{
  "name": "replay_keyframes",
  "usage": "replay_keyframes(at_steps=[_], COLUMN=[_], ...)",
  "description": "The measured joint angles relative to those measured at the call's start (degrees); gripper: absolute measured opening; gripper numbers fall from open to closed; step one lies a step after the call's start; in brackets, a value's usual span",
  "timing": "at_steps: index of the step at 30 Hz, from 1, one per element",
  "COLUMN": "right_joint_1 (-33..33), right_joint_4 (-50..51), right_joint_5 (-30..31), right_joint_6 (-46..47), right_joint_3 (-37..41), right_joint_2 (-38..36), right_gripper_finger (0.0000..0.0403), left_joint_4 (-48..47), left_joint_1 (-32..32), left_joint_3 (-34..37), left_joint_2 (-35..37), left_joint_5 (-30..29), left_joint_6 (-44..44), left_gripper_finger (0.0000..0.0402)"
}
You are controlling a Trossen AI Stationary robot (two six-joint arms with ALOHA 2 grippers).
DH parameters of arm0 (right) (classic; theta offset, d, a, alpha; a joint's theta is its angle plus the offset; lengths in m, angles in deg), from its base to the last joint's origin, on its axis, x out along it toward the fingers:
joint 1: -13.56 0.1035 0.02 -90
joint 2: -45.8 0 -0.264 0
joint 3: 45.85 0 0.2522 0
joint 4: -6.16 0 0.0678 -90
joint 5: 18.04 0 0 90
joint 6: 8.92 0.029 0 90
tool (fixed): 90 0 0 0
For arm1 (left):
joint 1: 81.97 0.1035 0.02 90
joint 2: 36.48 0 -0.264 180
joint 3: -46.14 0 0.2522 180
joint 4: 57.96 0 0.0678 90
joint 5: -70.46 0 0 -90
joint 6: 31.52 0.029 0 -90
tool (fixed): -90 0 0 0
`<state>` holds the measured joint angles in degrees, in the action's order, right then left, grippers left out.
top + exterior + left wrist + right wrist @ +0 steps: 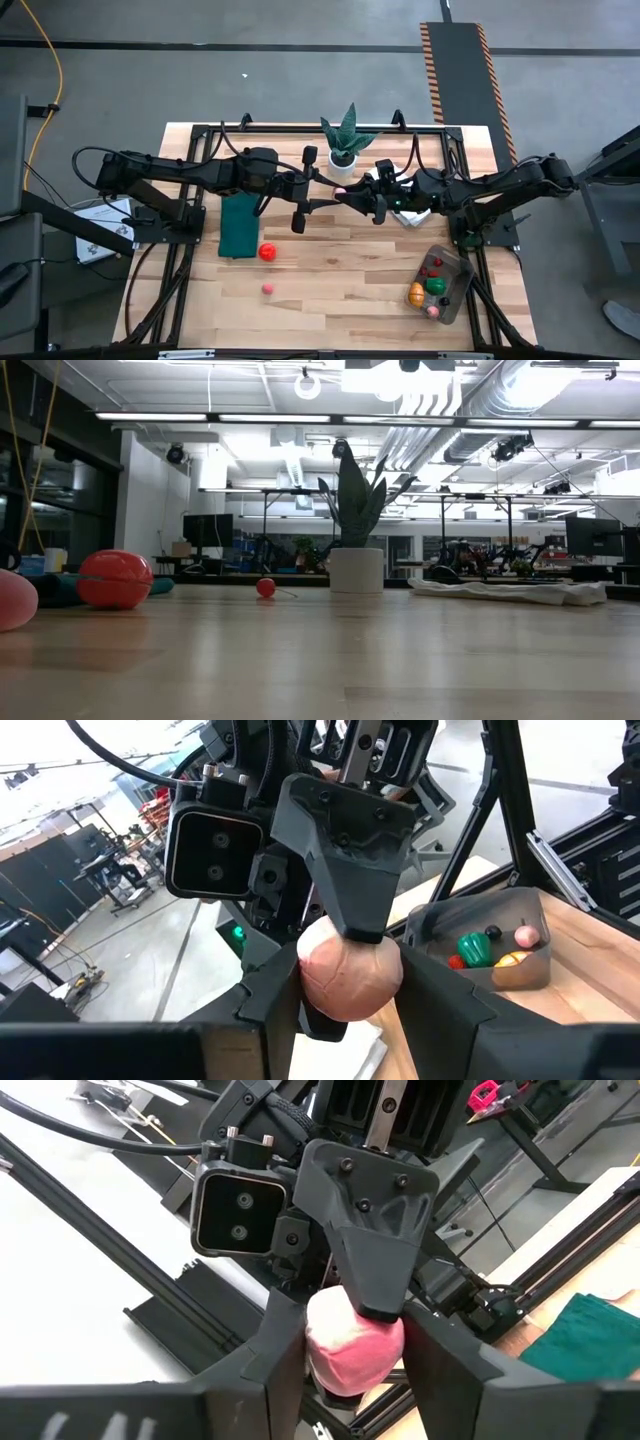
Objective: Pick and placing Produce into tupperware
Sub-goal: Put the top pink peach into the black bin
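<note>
A pale pink round piece of produce [341, 190] hangs in mid-air over the table's far middle, between my two grippers, which meet tip to tip. My left gripper [350, 995] comes from the left and is shut on it. My right gripper [352, 1350] comes from the right and is shut on it too. The clear tupperware [452, 290] stands on the table at the near right and holds several pieces of produce: red, green, orange and pink. A red tomato-like fruit [267, 253] and a small pink one [268, 289] rest on the wood. My left gripper pinches the pink fruit by two opposite sides [312, 982] between its two fingers, coming about level from the table's left. The fruit is lifted clear. My right gripper pinches the same fruit by two other sides [322, 1342], about level from the table's right; a left finger [372, 1250] crosses over it.
A dark green mat [238, 225] lies left of centre. A spiky plant in a white pot [345, 145] stands at the far middle, and a white cloth [412, 213] lies under the right arm. The low view shows a small red ball [265, 587] near the pot.
</note>
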<state>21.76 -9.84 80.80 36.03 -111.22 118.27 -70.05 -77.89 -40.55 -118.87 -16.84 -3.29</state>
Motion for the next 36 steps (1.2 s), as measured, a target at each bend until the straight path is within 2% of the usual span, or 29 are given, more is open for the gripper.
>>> replay_keyframes(at_steps=[6,17,28,36], right_joint_1=[0.0,0.0,0.0,0.0], right_joint_4=[0.0,-0.2,-0.2,-0.7], right_joint_5=[0.0,-0.1,-0.1,-0.1], right_joint_6=[0.0,-0.4,-0.4,-0.7], right_joint_3=[0.0,0.0,0.0,0.0], right_joint_2=[0.0,0.0,0.0,0.0], right_gripper_finger=[0.0123,0.012,0.0119,0.0119], left_joint_4=[0.0,0.6,1.2,0.9], left_joint_1=[0.0,0.0,0.0,0.0], left_joint_3=[0.0,0.0,0.0,0.0], left_joint_2=[0.0,0.0,0.0,0.0], left_joint_5=[-0.2,-0.8,-1.6,-2.1], left_joint_6=[-0.1,0.0,-0.6,-0.6], left_gripper_finger=[0.0141,0.0142,0.0222,0.0232])
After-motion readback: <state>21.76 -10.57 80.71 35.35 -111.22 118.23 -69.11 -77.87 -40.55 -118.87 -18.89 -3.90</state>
